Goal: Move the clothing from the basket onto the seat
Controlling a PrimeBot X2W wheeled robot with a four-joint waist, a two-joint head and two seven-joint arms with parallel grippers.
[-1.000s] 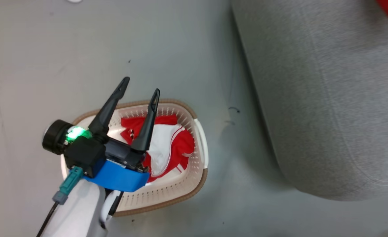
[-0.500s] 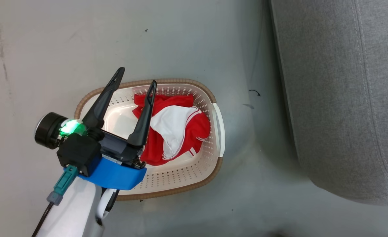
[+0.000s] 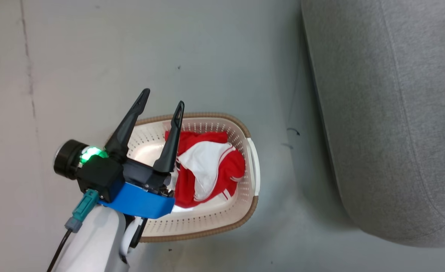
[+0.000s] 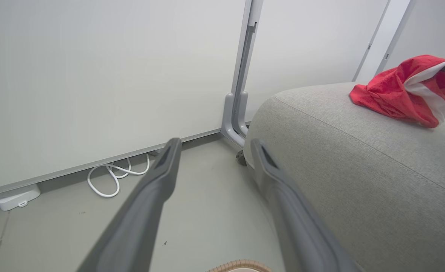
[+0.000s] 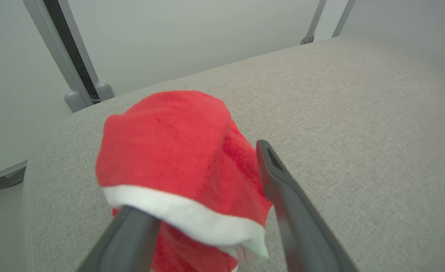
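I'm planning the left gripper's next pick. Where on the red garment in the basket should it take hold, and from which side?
Probably the bunched middle of the garment, where the white panel folds over the red, coming straight down from above with the open left gripper. The basket walls it in all round, so only the crumpled top is free.

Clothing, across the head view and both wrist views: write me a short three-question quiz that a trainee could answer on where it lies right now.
1. True or false: the basket is empty.
2. The red garment at the right gripper is: A in the basket, B on the seat, C hanging in mid-air.
3. Is the left gripper open or shut?
Key: 1 false, a red-and-white garment lies inside; 2 B; 3 open.
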